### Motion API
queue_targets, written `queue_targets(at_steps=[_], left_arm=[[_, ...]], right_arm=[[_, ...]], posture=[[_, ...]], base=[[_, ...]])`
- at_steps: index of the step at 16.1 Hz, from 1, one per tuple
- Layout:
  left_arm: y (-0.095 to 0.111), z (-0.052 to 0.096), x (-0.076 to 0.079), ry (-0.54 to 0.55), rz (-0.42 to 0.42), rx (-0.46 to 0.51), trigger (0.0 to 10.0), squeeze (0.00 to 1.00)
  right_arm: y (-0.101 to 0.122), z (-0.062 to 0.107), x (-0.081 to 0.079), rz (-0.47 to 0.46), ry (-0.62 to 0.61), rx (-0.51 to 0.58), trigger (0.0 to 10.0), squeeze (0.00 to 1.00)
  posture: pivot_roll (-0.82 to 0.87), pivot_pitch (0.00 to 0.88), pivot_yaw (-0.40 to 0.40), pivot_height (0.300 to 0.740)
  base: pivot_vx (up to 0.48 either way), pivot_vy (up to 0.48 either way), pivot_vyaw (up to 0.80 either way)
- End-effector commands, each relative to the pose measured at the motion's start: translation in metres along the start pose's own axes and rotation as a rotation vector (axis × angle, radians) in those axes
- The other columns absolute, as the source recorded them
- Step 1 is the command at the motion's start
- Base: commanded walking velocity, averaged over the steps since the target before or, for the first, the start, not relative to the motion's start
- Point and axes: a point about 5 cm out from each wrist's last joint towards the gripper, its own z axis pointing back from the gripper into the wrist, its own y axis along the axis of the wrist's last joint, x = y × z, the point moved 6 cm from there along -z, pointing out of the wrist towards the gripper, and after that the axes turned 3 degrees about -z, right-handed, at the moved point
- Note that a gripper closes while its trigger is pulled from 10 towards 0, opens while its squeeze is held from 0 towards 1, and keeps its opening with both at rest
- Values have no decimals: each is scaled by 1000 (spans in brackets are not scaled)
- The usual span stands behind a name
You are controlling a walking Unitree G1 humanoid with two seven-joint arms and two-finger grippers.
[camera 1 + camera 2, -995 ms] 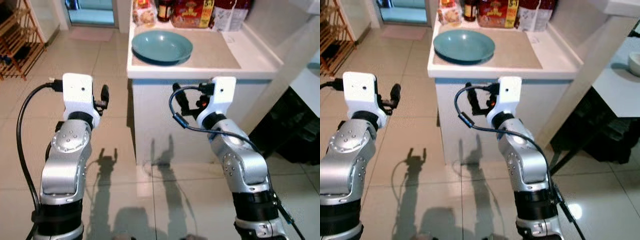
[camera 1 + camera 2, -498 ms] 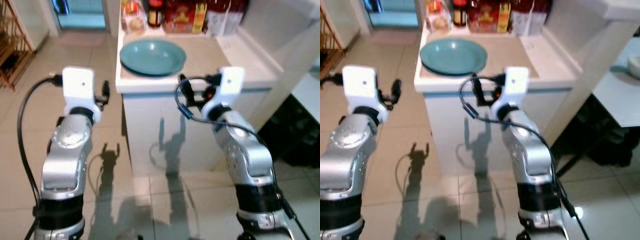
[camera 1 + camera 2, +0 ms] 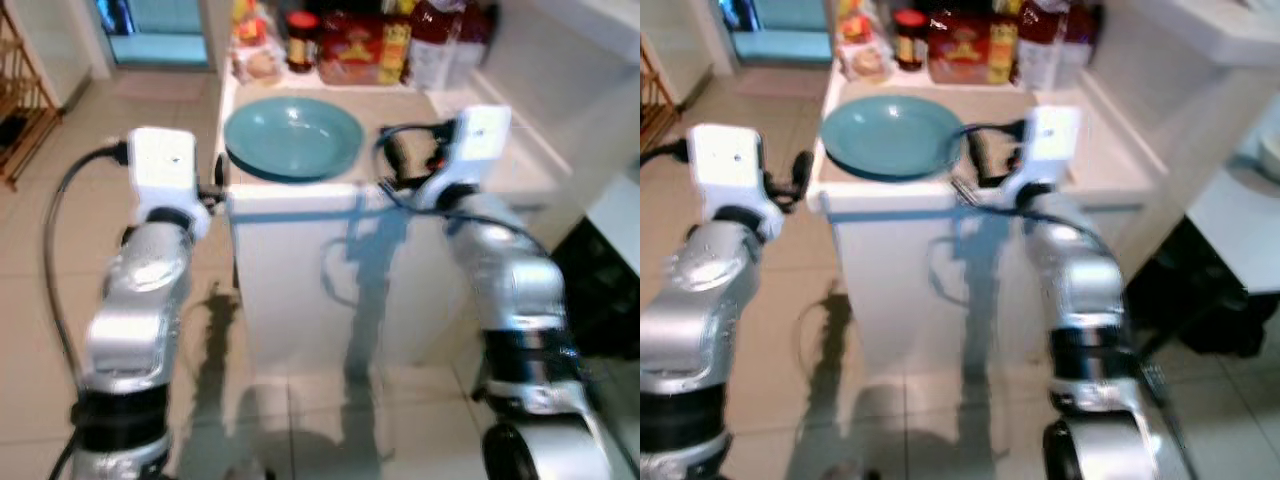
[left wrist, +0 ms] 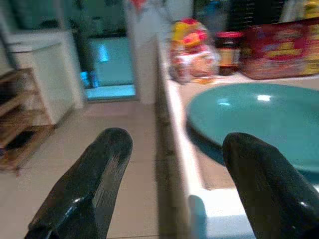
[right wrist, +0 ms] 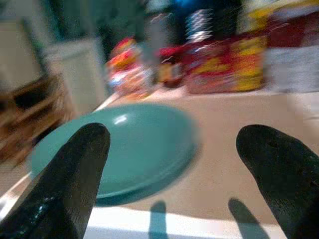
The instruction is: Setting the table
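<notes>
Flanking the teal plate [image 3: 293, 139] on the white counter [image 3: 400, 200], my left gripper [image 4: 174, 164] and right gripper [image 5: 174, 164] hover near its rim, fingers spread apart.

Bare counter [image 3: 400, 115] beside teal plate [image 3: 293, 138], jars and packets [image 3: 375, 45] behind.
</notes>
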Motion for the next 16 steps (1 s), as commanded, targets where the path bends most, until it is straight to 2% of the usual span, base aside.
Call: queue_targets(at_steps=[1, 2, 3, 6, 7, 8, 11, 14, 16], left_arm=[[3, 0, 6, -15, 1, 12, 10000, 0], [4, 0, 7, -16, -1, 13, 10000, 0], [4, 0, 7, -16, -2, 14, 10000, 0], [5, 0, 4, -5, -8, 20, 10000, 0], [7, 1, 2, 4, -18, 28, 10000, 0], [7, 1, 1, 6, -22, 33, 10000, 0], [14, 6, -3, -23, -24, 89, 10000, 0], [18, 8, -3, -45, -33, 113, 10000, 0], [23, 10, 3, -96, -31, 139, 10000, 0]], right_arm=[[0, 1, 17, 7, -45, -12, 10000, 0], [0, -1, 20, -2, -47, -18, 10000, 671], [0, -2, 20, -11, -43, -20, 10000, 1000], [3, -14, 28, 0, -61, -41, 10000, 1000], [1, -17, 31, 37, -77, -62, 10000, 0], [0, -18, 33, 56, -85, -67, 10000, 0], [-20, -27, 57, -47, -178, -206, 10000, 0], [-28, -33, 60, -140, -185, -224, 10000, 0], [-38, -36, 61, -188, -201, -251, 10000, 0]], posture=[[33, 18, -51, 740], [34, 15, -51, 740], [34, 15, -51, 740], [39, 12, -55, 740], [45, 12, -59, 740], [45, 12, -59, 740], [52, 15, -62, 740], [63, 11, -63, 740], [73, 12, -64, 740]], base=[[390, 0, 0], [386, 0, 0], [390, 0, 0], [379, 0, 0], [322, 0, 0], [322, 0, 0], [0, 0, 0], [0, 0, 0], [0, 0, 0]])
